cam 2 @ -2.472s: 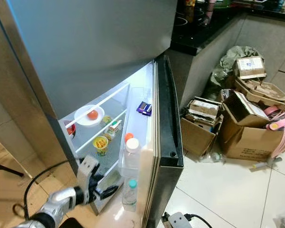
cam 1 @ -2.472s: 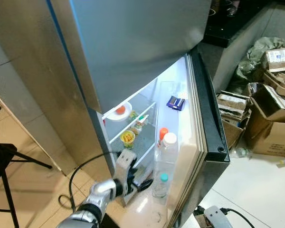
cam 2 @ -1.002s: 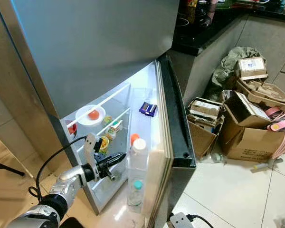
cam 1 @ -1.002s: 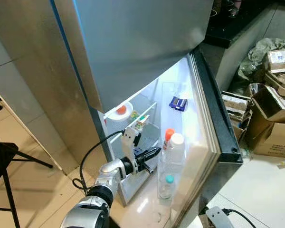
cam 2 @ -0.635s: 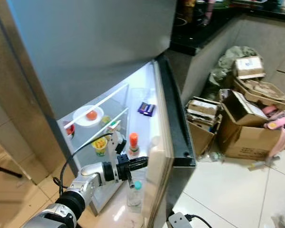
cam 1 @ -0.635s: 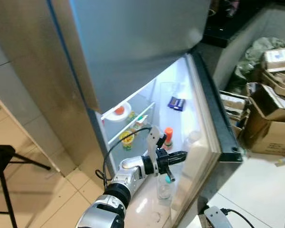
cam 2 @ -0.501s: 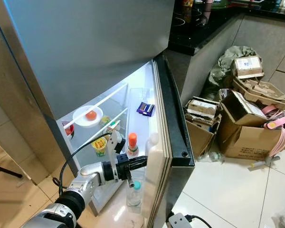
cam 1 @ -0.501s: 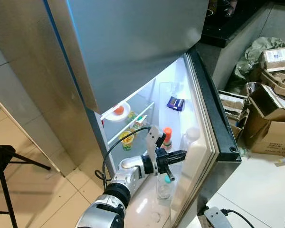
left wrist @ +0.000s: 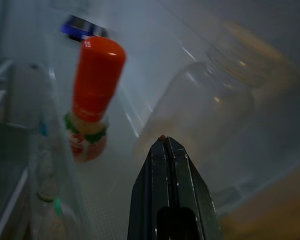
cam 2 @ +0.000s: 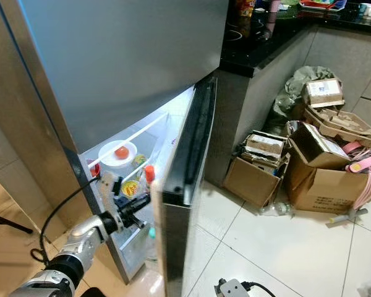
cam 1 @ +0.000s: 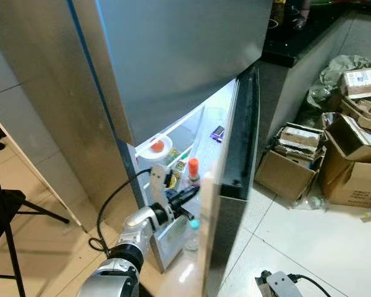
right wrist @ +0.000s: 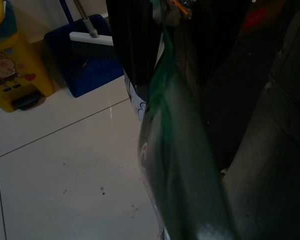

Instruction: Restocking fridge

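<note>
Inside fridge door (cam 1: 240, 142), left pincer (left wrist: 163, 142) pressed together near orange-capped bottle (left wrist: 94, 95), label unreadable.

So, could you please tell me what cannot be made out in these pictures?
- Lower fridge shelves: the door covers them in the eye views.
- Clear bottle: blurred in the left wrist view; contents unreadable.
- Red-capped bottle: label blurred.
- Green thing in the right wrist view: dark, blurred; what it is and how the right fingers stand cannot be told.
</note>
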You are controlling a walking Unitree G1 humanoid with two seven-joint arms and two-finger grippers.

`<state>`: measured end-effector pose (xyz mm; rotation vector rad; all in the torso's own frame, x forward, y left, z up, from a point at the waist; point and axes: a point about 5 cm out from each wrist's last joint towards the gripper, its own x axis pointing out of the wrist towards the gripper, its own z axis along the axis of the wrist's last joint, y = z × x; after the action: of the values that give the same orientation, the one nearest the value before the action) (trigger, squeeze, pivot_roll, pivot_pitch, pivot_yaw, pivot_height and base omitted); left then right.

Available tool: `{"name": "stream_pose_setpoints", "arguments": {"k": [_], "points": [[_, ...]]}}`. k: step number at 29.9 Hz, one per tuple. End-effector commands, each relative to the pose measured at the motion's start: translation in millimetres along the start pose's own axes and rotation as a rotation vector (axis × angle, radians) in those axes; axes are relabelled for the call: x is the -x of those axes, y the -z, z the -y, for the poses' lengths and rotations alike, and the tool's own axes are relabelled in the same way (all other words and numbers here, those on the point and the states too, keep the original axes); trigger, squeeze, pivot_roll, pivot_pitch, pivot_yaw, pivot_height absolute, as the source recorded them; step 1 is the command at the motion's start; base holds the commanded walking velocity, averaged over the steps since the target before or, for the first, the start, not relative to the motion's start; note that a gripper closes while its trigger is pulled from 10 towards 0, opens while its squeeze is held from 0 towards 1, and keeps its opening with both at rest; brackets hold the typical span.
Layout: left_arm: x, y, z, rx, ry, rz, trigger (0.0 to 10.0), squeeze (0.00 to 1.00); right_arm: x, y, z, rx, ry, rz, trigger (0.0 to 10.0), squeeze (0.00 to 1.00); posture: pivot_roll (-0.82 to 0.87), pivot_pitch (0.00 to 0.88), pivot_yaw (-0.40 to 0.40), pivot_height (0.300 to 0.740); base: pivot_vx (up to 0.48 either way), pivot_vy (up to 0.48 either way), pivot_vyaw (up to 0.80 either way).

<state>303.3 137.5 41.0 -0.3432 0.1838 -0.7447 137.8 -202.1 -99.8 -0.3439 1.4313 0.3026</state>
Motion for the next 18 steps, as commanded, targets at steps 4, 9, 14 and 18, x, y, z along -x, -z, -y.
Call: {"name": "stream_pose_setpoints", "arguments": {"k": [4,9,14,18], "points": [[18.2,0,-11.5,0.143,-0.025,0.096,10.0,0.00,0.1,-3,-1.0,-0.008,-0.004,0.014,10.0,0.00,-0.04,0.000,-0.017,0.740,0.000,0.000,0.00],[23.3,-1,-13.0,0.182,0.004,0.121,10.0,0.00,0.1,-3,-1.1,-0.008,-0.004,0.015,10.0,0.00,-0.04,0.000,-0.014,0.740,0.000,0.000,0.00],[24.1,3,-8.4,0.210,0.067,0.116,10.0,0.00,0.0,-3,-1.2,-0.010,-0.004,0.017,10.0,0.00,-0.04,0.000,-0.014,0.740,0.000,0.000,0.00],[20.1,4,0.3,0.214,0.148,0.118,10.0,0.00,-0.1,-3,-1.7,-0.014,-0.007,0.022,10.0,0.00,-0.04,0.000,-0.015,0.740,0.000,0.000,0.00]]}}
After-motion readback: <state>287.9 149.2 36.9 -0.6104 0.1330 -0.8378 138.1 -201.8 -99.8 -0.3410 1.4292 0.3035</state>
